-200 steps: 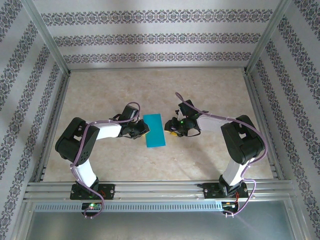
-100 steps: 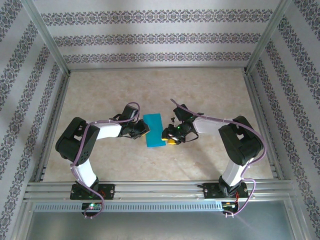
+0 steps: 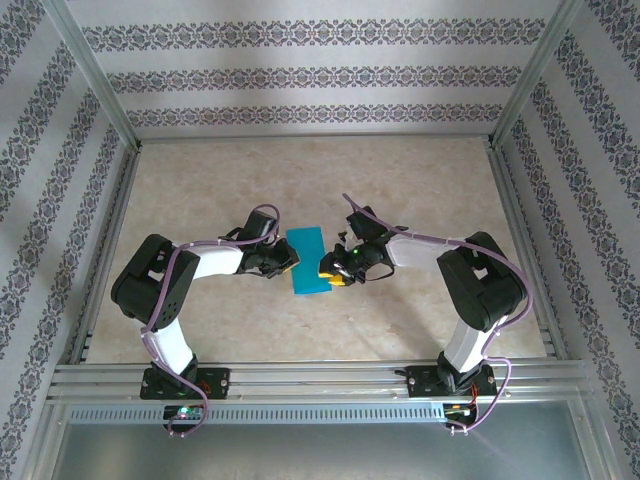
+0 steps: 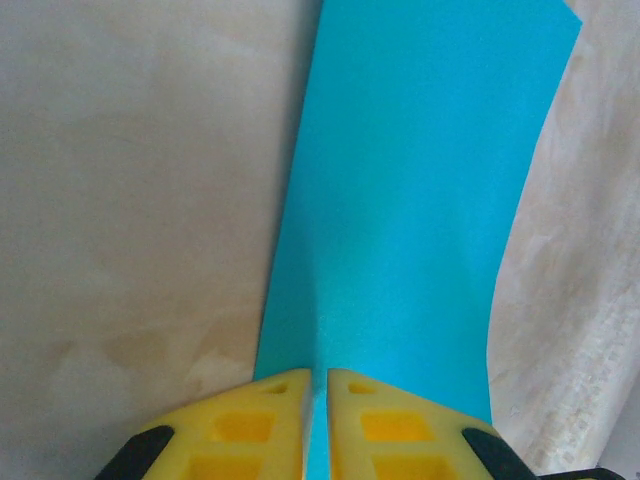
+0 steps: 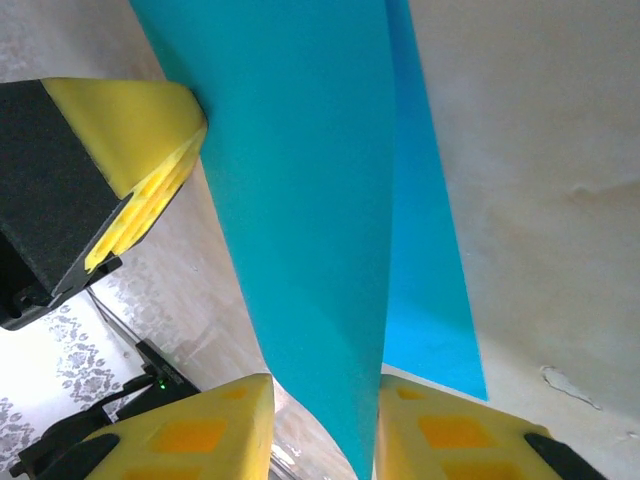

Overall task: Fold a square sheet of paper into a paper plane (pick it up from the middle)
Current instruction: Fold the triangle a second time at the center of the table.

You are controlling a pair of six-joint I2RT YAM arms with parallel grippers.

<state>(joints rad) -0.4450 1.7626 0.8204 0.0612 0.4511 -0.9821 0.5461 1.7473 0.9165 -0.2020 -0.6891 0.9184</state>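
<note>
The square sheet of paper is teal and looks like a narrow rectangle, doubled over, at the middle of the table. My left gripper is shut on its left edge; in the left wrist view the sheet runs away from the left gripper's nearly touching yellow fingers. My right gripper is at the sheet's right edge. In the right wrist view a raised layer of the paper passes between the right gripper's fingers, which stand apart. The left gripper's fingers show at the far edge.
The beige tabletop stretches behind the paper to patterned walls. Metal frame rails run along the near edge and both sides. Both arms bend inward toward the centre.
My right gripper has moved left from beside the sheet until its fingers straddle the paper's right edge, and its jaws have narrowed. The left gripper has kept its hold in place.
</note>
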